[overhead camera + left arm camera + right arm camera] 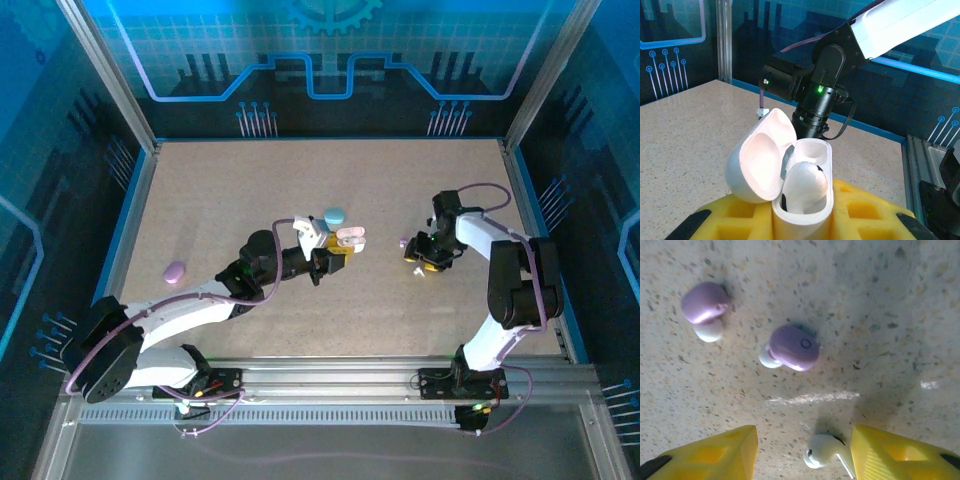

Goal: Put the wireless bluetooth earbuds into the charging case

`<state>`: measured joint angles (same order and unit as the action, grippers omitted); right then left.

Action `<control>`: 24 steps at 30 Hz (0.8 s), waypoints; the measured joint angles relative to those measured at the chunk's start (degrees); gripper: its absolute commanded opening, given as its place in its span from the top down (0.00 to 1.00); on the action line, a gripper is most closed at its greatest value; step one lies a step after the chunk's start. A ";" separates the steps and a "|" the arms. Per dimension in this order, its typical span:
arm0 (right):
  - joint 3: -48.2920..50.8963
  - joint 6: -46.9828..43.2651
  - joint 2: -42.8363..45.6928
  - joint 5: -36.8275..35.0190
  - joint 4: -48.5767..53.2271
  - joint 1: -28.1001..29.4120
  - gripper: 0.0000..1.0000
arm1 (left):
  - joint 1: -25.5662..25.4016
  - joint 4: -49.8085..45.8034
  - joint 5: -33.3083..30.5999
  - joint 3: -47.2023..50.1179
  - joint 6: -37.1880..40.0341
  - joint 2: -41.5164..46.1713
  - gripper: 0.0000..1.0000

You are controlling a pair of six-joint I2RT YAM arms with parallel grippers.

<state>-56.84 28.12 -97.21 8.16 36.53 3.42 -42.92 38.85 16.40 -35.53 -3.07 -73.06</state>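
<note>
Hovering low over the table [880, 315] with jaws parted, the right gripper [801, 437] grasps nothing; a white earbud [822, 450] lies between its yellow fingers [890, 455], close against one, two purple earbuds [792, 347] just beyond. To the left, the left gripper [802, 222] is clamped on the open charging case [812, 150], a second white earbud [805, 182] seated inside; closing off-centre could flick the tiny bud away or pinch it askew.
</note>
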 measured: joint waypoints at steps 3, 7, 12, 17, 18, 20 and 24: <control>1.49 0.72 0.04 0.00 0.04 -0.02 0.46 | 0.00 -0.07 0.02 0.00 0.00 0.00 0.75; 2.40 1.44 1.25 0.48 0.04 -0.11 0.46 | 0.00 -0.09 0.02 -0.02 0.02 0.00 0.75; 3.56 1.88 2.25 1.38 0.04 0.09 0.47 | 0.00 -0.11 0.00 -0.02 0.02 0.00 0.75; 3.93 2.08 3.02 1.99 0.31 1.44 0.47 | 0.00 -0.24 0.00 -0.02 0.02 0.00 0.75; 3.93 2.08 3.06 1.95 0.33 1.73 0.47 | 0.00 -0.26 0.00 -0.02 0.02 0.00 0.75; 3.91 2.10 3.15 1.22 0.81 2.21 0.47 | 0.00 -0.31 0.00 -0.02 0.02 0.00 0.75; 3.17 2.03 3.45 -1.84 3.34 2.75 0.48 | 0.00 -0.94 0.00 -0.02 0.04 0.00 0.75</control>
<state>-53.67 30.15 -93.76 6.33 39.88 6.17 -42.92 37.91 16.40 -35.55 -3.03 -73.06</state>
